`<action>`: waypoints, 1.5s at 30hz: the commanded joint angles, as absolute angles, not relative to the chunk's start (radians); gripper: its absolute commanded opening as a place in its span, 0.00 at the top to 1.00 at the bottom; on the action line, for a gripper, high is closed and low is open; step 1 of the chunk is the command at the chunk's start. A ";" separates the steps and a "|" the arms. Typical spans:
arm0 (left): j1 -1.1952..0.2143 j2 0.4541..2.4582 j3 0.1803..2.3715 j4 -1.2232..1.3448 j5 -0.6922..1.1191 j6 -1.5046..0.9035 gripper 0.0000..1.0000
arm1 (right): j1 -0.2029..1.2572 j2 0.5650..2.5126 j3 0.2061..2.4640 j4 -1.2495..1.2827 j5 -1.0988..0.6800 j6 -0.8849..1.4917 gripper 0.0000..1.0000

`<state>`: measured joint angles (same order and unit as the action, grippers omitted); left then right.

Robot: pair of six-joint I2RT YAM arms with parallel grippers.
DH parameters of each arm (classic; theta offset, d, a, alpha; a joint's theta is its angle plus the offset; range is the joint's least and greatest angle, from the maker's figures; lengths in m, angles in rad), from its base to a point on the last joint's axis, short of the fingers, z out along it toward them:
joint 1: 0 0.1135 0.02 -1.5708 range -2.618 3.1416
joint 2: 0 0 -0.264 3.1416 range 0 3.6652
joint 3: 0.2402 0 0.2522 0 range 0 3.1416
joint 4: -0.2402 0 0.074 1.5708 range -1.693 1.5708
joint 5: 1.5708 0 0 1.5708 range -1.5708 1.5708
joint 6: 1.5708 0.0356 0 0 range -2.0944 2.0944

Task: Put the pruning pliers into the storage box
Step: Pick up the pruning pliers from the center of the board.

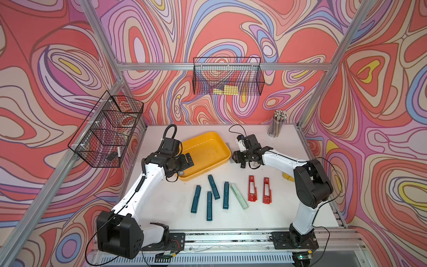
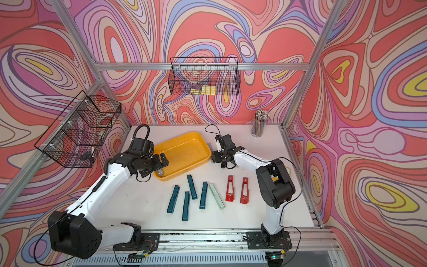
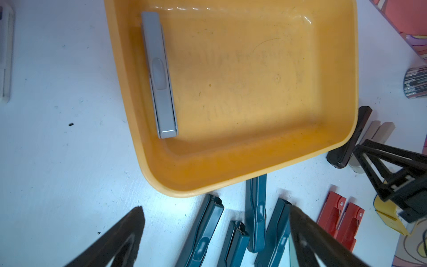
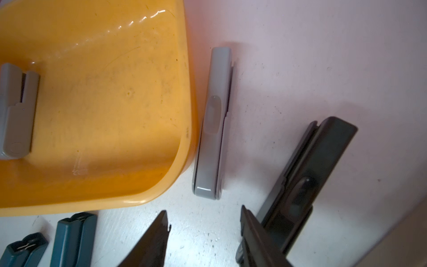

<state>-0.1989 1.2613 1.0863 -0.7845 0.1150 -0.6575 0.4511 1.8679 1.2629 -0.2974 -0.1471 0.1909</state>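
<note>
Left claw (image 3: 215, 208) spread wide, empty; I see grey pliers (image 3: 159, 74) in tray (image 3: 231, 171) ahead | right claw (image 4: 203, 209) parted, empty; second grey pliers (image 4: 213, 124) ahead, beside tray wall | black pliers (image 4: 307, 175) beside its finger; I can't make it out in both top views

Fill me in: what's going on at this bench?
Two arms are moving slim bar-shaped pruning pliers into the shallow yellow plastic tray. One grey plier lies inside; the left gripper hangs open over the tray. The right gripper, fingers apart and empty, hovers by a second grey plier and a black one lying beside the tray. Four teal, one mint and two red slotted ones sit on the table in front.
</note>
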 commanded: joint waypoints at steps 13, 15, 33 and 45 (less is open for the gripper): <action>-0.132 1.206 0.971 -0.760 0.261 -0.621 0.01 | 0.476 1.969 1.239 -0.208 -0.108 0.203 0.46; -0.129 1.211 0.971 -0.765 0.254 -0.618 0.01 | 0.476 1.984 1.244 -0.198 -0.110 0.203 0.46; -0.103 1.221 0.947 -0.765 0.255 -0.616 0.01 | 0.482 2.037 1.300 -0.190 -0.077 0.189 0.51; -0.098 1.241 0.948 -0.758 0.255 -0.609 0.01 | 0.483 2.058 1.304 -0.181 -0.085 0.191 0.67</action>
